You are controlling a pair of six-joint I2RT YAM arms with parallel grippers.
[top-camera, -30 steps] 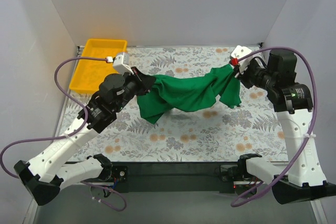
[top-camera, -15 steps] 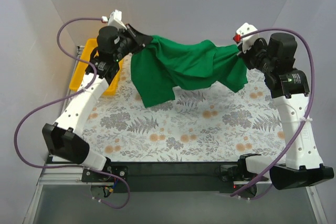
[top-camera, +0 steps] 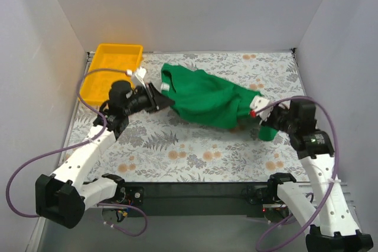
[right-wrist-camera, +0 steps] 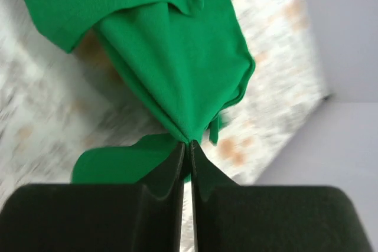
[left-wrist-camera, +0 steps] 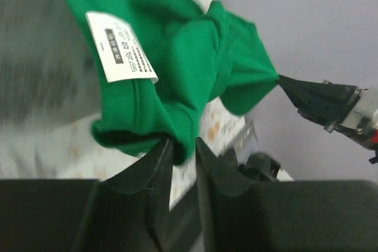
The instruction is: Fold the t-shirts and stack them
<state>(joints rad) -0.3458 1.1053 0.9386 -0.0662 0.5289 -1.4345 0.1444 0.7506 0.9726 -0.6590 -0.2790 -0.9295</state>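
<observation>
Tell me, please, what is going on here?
The robot is handling a green t-shirt on the floral table. The left gripper is letting go of its collar edge beside the white label, and the right gripper is clamped on a gathered fold at the other end. The shirt lies bunched between them, not yet folded; the yellow tray sits off to the left.

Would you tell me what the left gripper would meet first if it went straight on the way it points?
The green t-shirt: its collar edge lies between the fingertips of the left gripper, with bunched cloth just beyond.
</observation>
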